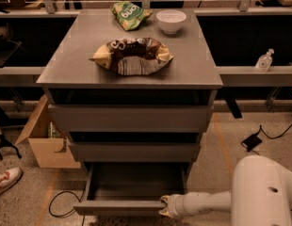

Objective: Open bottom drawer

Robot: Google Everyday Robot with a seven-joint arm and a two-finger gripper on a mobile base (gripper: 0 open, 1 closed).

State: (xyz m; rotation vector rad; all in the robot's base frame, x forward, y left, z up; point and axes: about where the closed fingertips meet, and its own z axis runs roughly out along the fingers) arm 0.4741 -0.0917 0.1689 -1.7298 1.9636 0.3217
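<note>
The bottom drawer (120, 206) of the grey cabinet stands pulled out toward me, its grey inner tray showing under the middle drawer front (134, 151). The top drawer front (130, 118) sits above that. My gripper (164, 207) is at the right end of the bottom drawer's front edge, at the bottom of the camera view, with the white arm (205, 203) running back to the right.
On the cabinet top (66, 65) lie a brown crumpled chip bag (134, 55), a green chip bag (129, 14) and a white bowl (171, 21). A cardboard box (44, 142) stands at the left, a shoe (5, 180) further left, cables (61, 204) on the floor.
</note>
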